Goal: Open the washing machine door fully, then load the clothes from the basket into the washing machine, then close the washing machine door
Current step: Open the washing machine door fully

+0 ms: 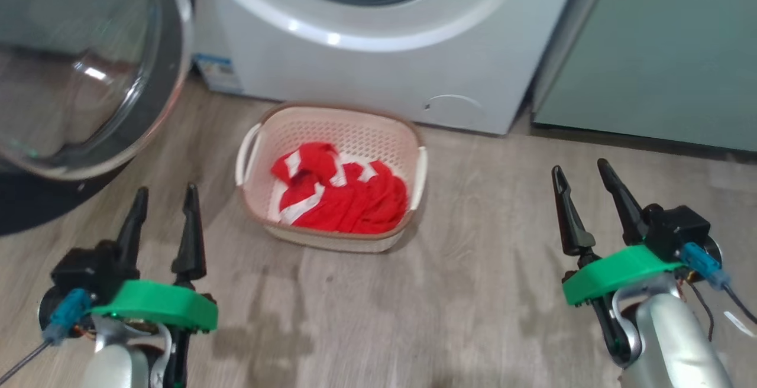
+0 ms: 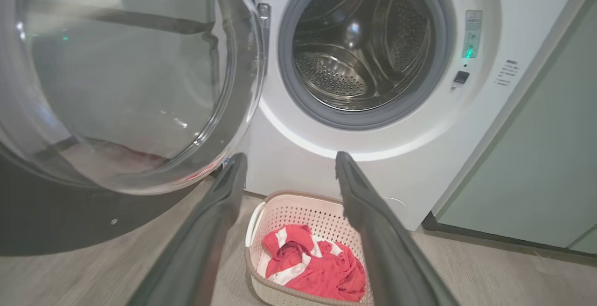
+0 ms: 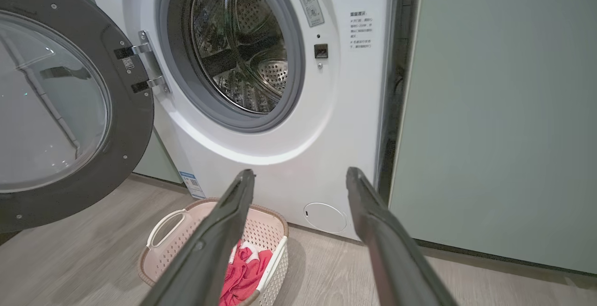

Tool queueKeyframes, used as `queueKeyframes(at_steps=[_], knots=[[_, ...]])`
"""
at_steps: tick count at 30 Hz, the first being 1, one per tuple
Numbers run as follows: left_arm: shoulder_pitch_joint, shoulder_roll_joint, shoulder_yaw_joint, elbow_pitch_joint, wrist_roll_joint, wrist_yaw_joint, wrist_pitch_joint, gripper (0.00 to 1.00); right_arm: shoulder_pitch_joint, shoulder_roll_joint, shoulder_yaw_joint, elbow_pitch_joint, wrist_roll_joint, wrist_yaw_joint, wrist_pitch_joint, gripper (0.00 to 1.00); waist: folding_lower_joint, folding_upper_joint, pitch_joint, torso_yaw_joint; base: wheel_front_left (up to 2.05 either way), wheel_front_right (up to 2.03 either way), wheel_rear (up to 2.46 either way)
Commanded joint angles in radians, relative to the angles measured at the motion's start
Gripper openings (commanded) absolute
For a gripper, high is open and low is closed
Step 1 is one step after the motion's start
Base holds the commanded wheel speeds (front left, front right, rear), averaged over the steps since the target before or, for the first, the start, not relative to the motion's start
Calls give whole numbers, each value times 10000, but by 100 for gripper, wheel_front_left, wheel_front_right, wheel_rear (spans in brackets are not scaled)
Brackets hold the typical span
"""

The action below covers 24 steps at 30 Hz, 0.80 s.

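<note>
Clothes (image 1: 343,190): a red heap with white stripes, bunched in the basket (image 1: 355,131), which is set on the floor just before the washing machine (image 1: 378,74). The heap is spread crosswise, handle to handle.
Left gripper (image 1: 166,190): fingers apart, nothing held. The heap lies ahead and to its right, and this arm is judged the nearer.
Right gripper (image 1: 579,166): fingers apart, empty, farther off.
Washing machine door (image 1: 89,80): swung wide leftward.

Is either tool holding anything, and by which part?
Nothing. The left tool and right tool are both open and empty; the red clothes lie in the basket.
</note>
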Motion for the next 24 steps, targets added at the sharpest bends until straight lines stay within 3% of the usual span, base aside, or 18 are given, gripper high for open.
queueKeyframes(at_steps=[1,11,24], knots=[[-179,212,213,-387,183,9,14,100,13,85,228,-387,55,0,-94,100,1,0,-278,-422,0,0,0],[-106,383,-249,-260,640,82,14,100,532,89,158,-869,119,0,-94,100,1,0,-572,-1308,0,0,0],[111,415,-327,-187,666,324,34,100,718,90,87,-1105,205,0,-94,100,1,0,-630,-1606,0,0,0]])
